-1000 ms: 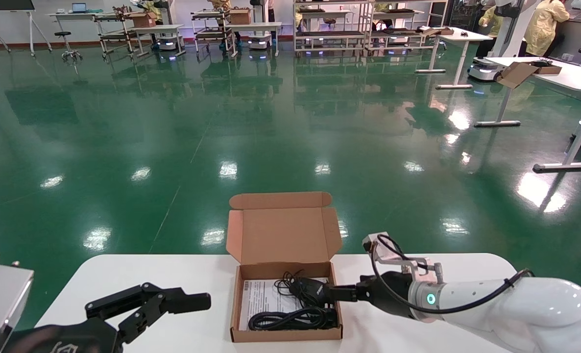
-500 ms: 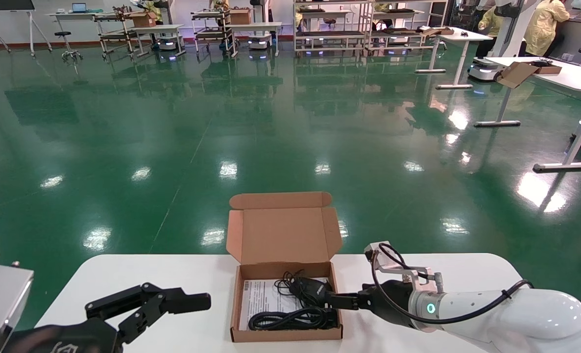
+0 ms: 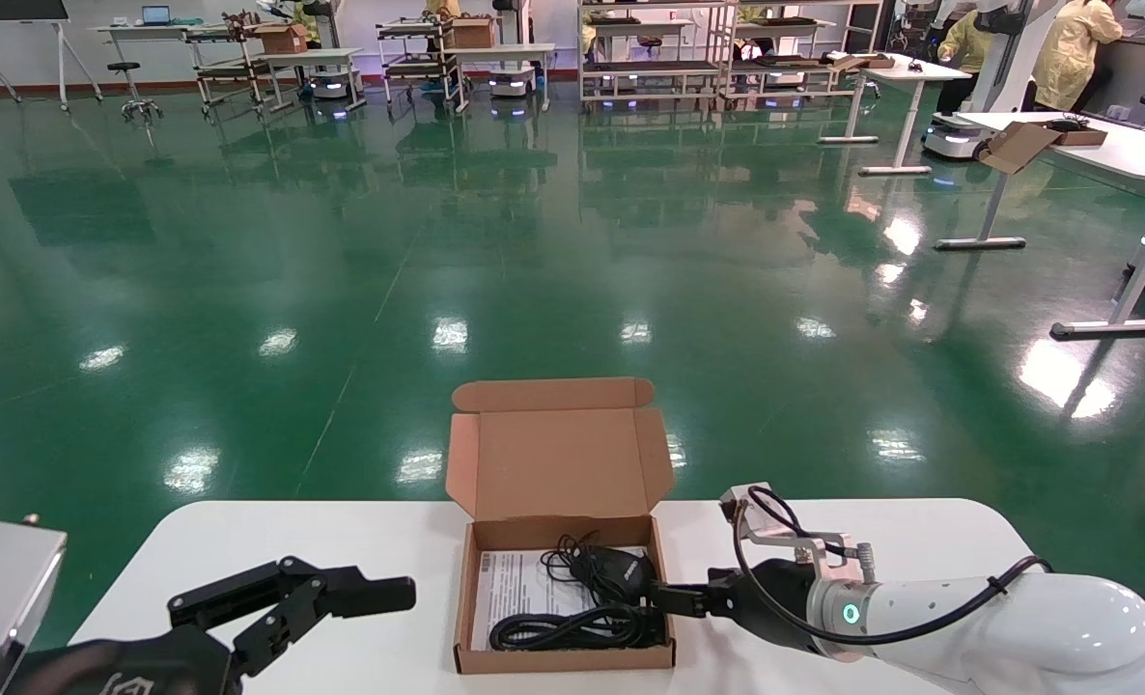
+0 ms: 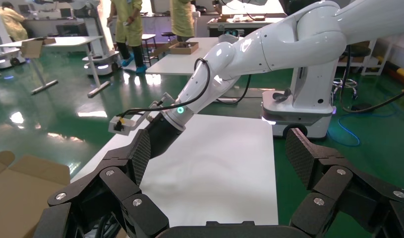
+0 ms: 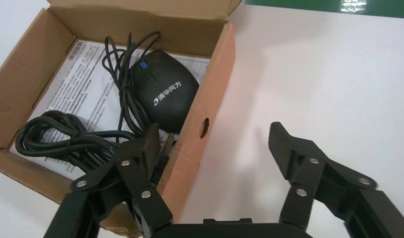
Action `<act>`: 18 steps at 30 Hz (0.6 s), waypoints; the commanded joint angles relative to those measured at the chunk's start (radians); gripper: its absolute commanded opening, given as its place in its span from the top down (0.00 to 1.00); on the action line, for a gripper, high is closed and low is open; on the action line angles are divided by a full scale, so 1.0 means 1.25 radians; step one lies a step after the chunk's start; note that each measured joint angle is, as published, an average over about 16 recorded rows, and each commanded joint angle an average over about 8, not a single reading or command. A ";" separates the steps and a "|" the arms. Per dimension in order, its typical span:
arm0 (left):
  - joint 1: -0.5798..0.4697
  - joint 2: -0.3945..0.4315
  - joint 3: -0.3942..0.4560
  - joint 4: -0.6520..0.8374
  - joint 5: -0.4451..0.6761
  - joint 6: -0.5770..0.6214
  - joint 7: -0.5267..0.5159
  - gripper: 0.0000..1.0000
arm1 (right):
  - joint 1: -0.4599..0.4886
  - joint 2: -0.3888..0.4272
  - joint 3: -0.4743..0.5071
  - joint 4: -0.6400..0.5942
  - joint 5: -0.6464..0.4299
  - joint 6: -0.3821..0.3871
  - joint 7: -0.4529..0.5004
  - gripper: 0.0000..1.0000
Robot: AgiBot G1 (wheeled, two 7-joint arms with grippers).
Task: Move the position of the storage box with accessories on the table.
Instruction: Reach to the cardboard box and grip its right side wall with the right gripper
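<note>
The brown storage box (image 3: 563, 660) stands open in the middle of the white table (image 3: 341, 550), its lid upright at the far side. Inside lie the black mouse (image 3: 617, 571), the cable bundle (image 3: 572, 629) and the printed paper sheet (image 3: 517, 587). My right gripper (image 3: 674, 598) is open at the box's right wall. In the right wrist view the gripper (image 5: 215, 134) straddles that wall (image 5: 212, 99): one finger is inside beside the mouse (image 5: 167, 94) and cable (image 5: 66, 141), the other over bare table. My left gripper (image 3: 341, 618) is open and empty at the table's near left.
The table's far edge drops to green floor just behind the box lid. Another white desk with a cardboard box (image 3: 1021, 145) stands far off at the right. In the left wrist view my left gripper (image 4: 219, 148) looks across bare table to the right arm (image 4: 214, 74).
My right gripper has sunk a little lower at the box's right wall. The box and the left arm have not moved.
</note>
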 commanded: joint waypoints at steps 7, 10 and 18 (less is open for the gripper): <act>0.000 0.000 0.000 0.000 0.000 0.000 0.000 0.00 | 0.000 0.001 -0.008 0.000 0.000 -0.006 0.007 1.00; 0.000 0.000 0.000 0.000 0.000 0.000 0.000 0.00 | 0.002 0.002 -0.011 -0.001 0.000 -0.008 0.009 1.00; 0.000 0.000 0.000 0.000 0.000 0.000 0.000 0.00 | 0.009 0.006 -0.016 -0.011 0.000 -0.010 0.010 1.00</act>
